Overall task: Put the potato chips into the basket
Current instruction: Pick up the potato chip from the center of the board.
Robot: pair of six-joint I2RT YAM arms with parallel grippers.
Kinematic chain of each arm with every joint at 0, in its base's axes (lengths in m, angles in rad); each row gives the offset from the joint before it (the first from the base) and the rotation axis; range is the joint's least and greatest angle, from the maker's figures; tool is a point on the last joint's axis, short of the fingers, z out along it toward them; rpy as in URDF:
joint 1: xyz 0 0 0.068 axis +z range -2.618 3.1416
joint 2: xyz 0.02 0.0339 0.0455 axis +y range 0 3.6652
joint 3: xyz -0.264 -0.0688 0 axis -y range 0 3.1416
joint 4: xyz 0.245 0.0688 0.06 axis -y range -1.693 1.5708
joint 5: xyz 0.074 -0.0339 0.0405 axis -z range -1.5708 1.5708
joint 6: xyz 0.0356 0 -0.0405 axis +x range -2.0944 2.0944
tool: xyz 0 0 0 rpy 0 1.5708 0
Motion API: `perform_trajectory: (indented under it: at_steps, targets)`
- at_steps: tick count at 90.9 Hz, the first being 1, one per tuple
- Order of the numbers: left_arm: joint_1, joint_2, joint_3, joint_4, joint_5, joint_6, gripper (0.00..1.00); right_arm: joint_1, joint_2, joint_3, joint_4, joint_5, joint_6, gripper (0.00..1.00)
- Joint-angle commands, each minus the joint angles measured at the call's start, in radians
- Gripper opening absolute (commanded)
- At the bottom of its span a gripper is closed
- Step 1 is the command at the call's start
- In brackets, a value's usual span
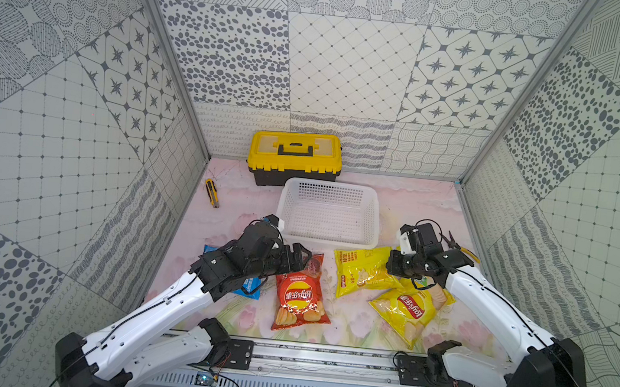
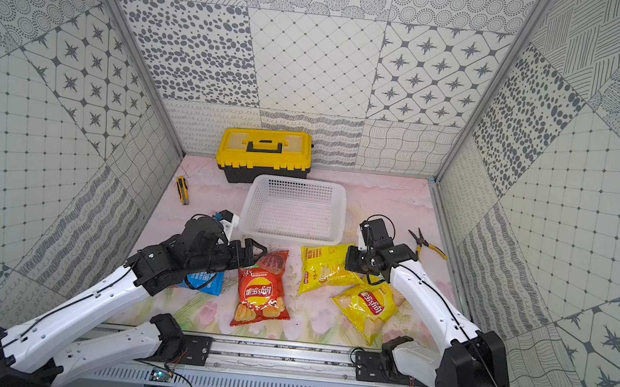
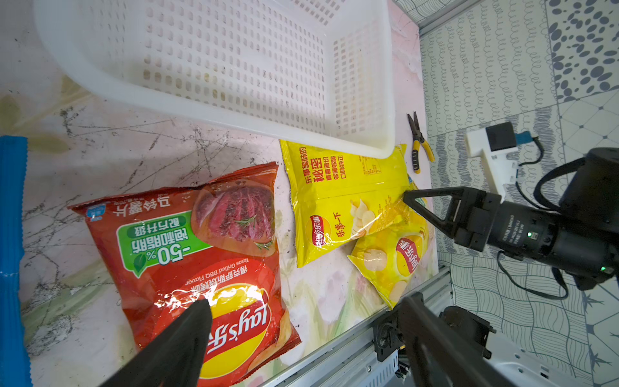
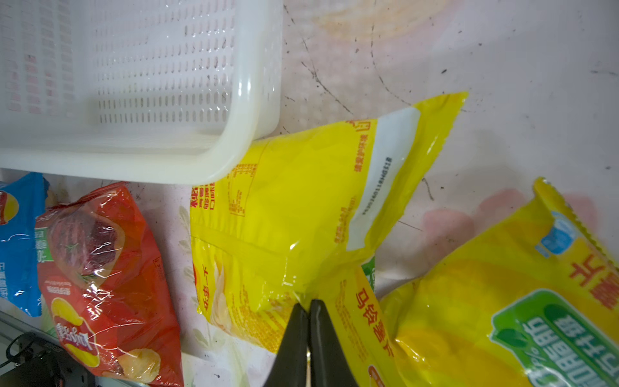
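The white perforated basket stands mid-table with nothing in it. In front of it lie the potato chips: a red bag, a yellow bag lying back-side up with a corner under the basket's rim, a second yellow bag and a blue bag mostly hidden under my left arm. My right gripper is shut on the edge of the back-side-up yellow bag. My left gripper hangs open over the red bag, holding nothing.
A yellow-and-black toolbox stands behind the basket. A yellow utility knife lies at the back left. Yellow-handled pliers lie by the right wall. A metal rail runs along the front edge.
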Motion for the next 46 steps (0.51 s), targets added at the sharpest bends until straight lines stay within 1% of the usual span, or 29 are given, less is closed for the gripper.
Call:
perform_trajectory:
  at_steps: [1, 4, 21, 46]
  targets:
    - [-0.002, 0.001, 0.006, 0.023, -0.007, -0.013, 0.93, 0.012, -0.035, -0.002, 0.007, -0.035, 0.033, 0.02]
    - [-0.002, 0.0, 0.005, 0.022, -0.008, -0.013, 0.93, 0.013, -0.039, -0.002, 0.001, -0.041, 0.041, 0.0]
    - [-0.002, -0.008, 0.007, 0.018, -0.011, -0.016, 0.93, 0.025, -0.061, 0.004, -0.065, -0.032, 0.074, 0.0]
    - [-0.003, -0.006, 0.019, 0.02, -0.011, -0.012, 0.93, 0.033, -0.163, 0.025, -0.165, -0.01, 0.107, 0.0]
